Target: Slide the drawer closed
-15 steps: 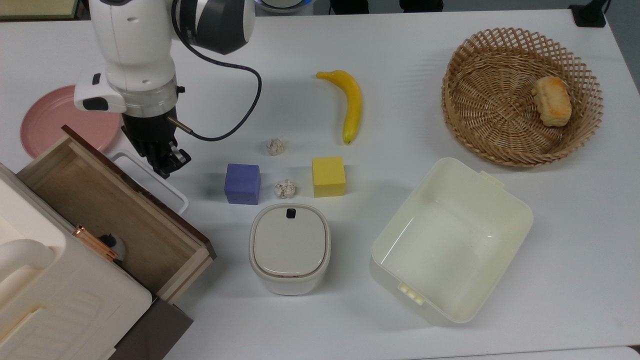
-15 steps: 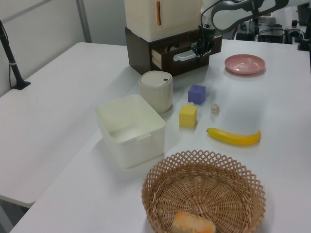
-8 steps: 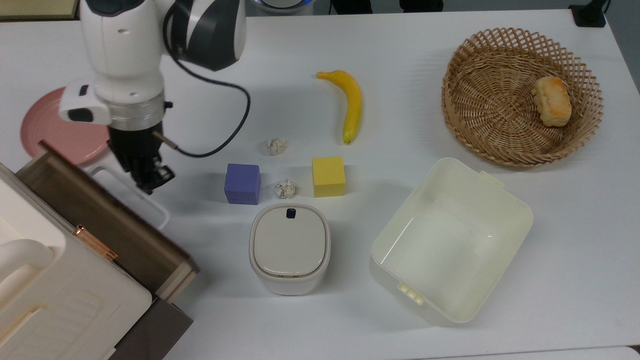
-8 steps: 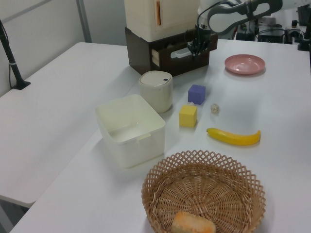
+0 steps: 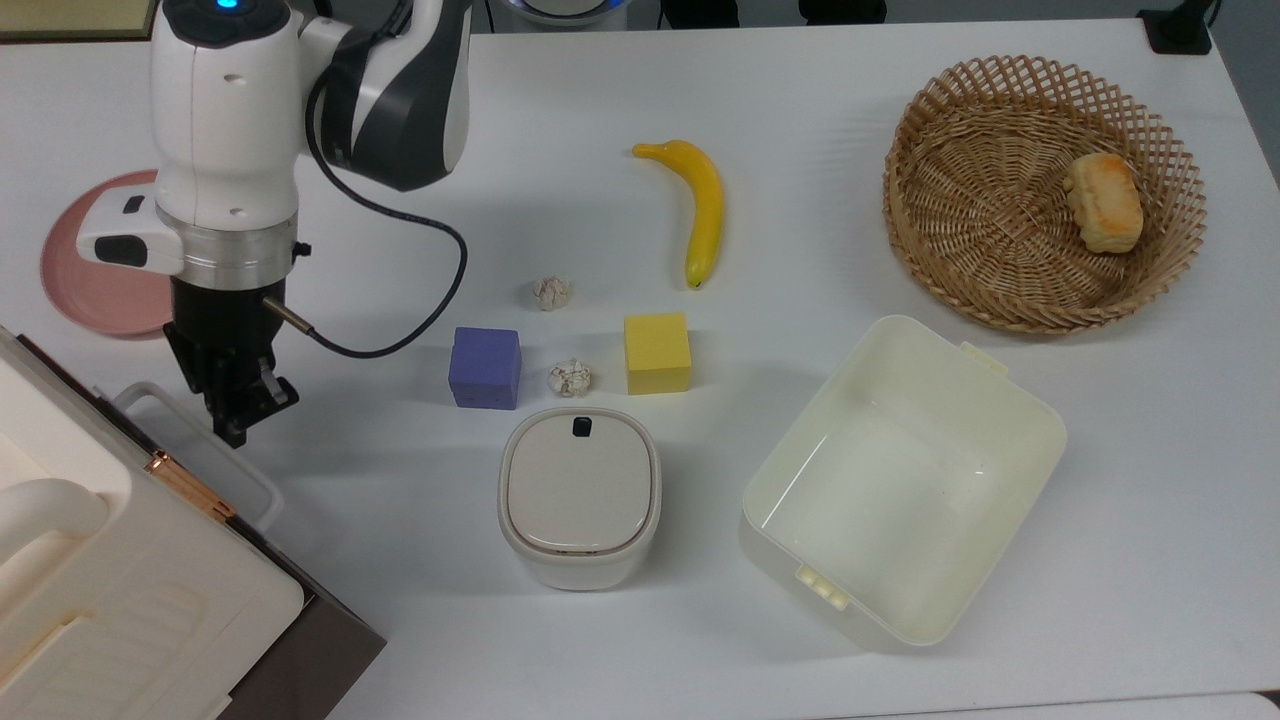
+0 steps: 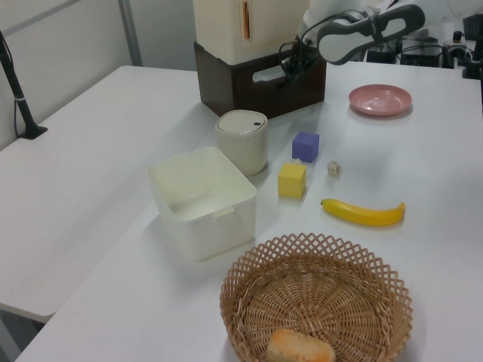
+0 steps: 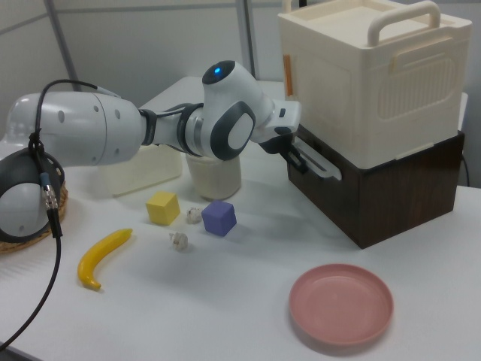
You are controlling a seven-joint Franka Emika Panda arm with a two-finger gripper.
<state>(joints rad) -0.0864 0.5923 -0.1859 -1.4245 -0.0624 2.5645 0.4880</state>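
White surface (image 5: pixel 800 120) carries the cabinet; its drawer (image 7: pixel 353 197) looks fully in. Tool (image 5: pixel 240 415) rests against the handle (image 5: pixel 200 455), fingers shut; ease off straight, without snagging.

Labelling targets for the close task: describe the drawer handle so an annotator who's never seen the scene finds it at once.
Find the cream-white cabinet on its dark brown base at the table's corner. On the dark front panel, by the gripper, sits the drawer handle: a white rounded loop, the only pale part on that dark face.
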